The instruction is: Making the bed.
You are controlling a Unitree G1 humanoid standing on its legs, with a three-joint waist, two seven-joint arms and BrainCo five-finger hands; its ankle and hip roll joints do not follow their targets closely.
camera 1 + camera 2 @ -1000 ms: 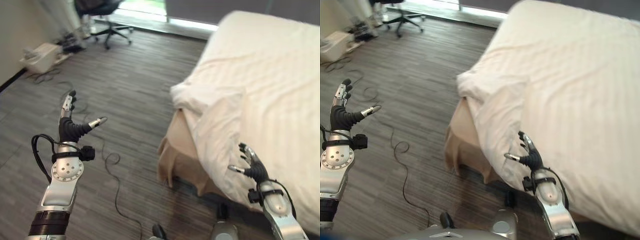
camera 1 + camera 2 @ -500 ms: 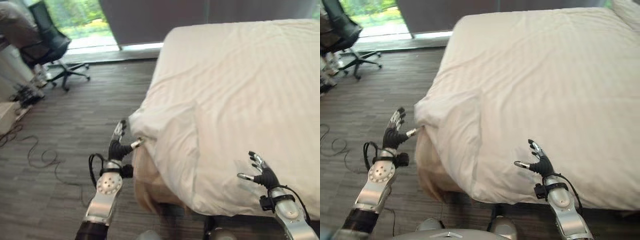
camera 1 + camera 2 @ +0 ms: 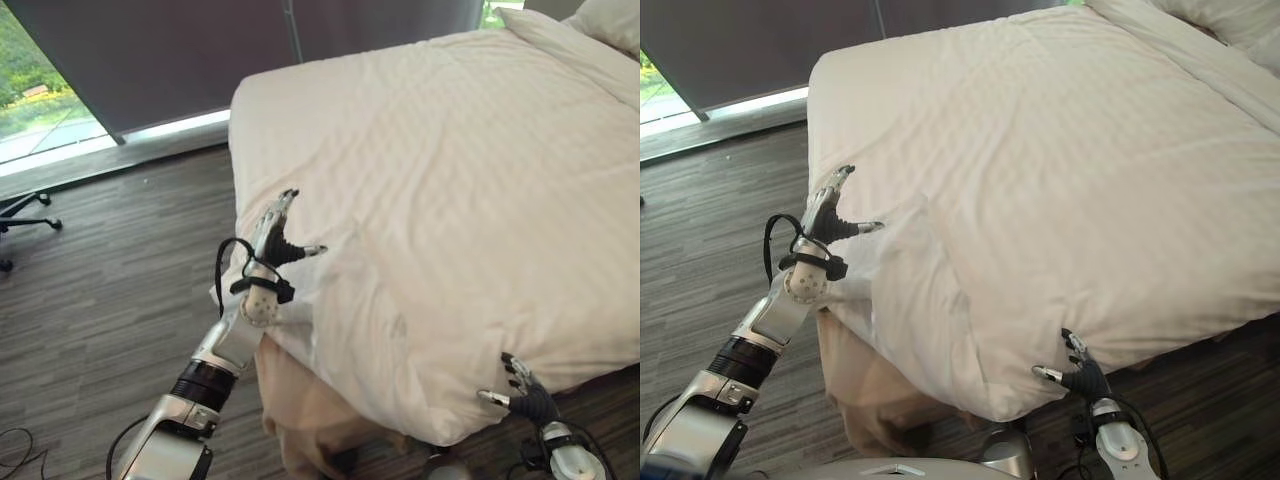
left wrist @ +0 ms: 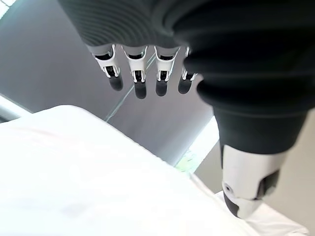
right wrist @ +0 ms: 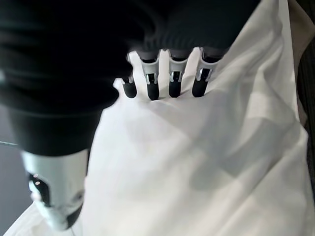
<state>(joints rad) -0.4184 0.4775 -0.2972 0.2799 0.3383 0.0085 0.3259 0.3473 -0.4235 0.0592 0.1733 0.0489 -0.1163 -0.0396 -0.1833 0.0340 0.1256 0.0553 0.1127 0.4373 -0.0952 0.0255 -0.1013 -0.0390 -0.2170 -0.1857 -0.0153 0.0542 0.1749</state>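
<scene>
A white striped duvet (image 3: 450,190) covers the bed, with a rumpled corner (image 3: 300,320) hanging at the near left over a beige bed skirt (image 3: 300,420). My left hand (image 3: 277,237) is open above that corner, fingers straight, thumb out over the cloth; its fingers (image 4: 140,81) hold nothing. My right hand (image 3: 525,397) is open at the duvet's lower near edge, its fingers (image 5: 162,81) straight close to the white cloth (image 5: 197,172). A pillow (image 3: 605,20) lies at the far right end.
Dark wood-plank floor (image 3: 90,270) lies to the left of the bed. A dark curtain (image 3: 180,50) and a bright window strip (image 3: 60,140) stand at the back. An office chair's base (image 3: 20,210) shows at the far left.
The camera has swung right, so the bed now fills more of the picture. My left hand has moved from beside the duvet's corner to above it. My right hand sits lower.
</scene>
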